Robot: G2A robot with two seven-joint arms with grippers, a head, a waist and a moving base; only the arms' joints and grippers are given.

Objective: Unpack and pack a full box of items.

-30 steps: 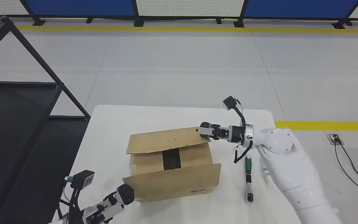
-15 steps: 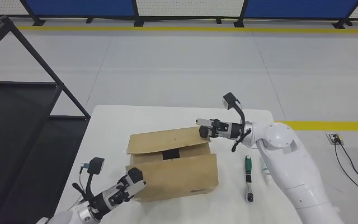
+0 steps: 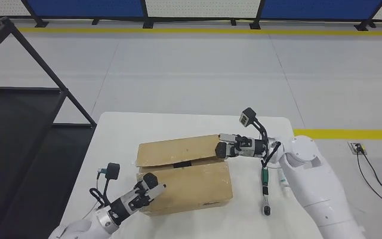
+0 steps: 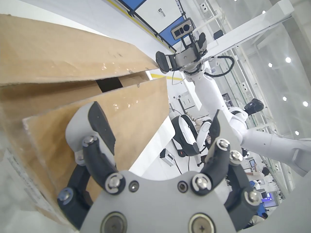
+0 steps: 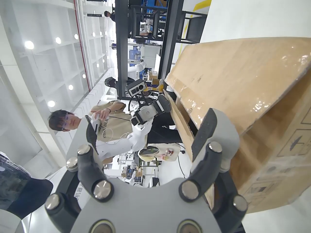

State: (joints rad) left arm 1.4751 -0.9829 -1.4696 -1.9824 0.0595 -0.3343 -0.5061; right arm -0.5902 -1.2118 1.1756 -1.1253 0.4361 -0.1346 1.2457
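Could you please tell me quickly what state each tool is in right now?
Left tool: open, empty, beside the cardboard box.
Right tool: open, empty, beside the same box.

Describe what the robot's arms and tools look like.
Both arms have smooth white shells, seen on the right arm. The left tool and right tool match: grey metal base plate, black linkages with silver screws, two light-grey fingers with black pads. Black cables loop at each wrist beside a bracket-mounted camera.

Left tool (image 3: 154, 182) and right tool (image 3: 221, 149) sit at opposite corners of the cardboard box (image 3: 191, 185) on the white table (image 3: 119, 143).
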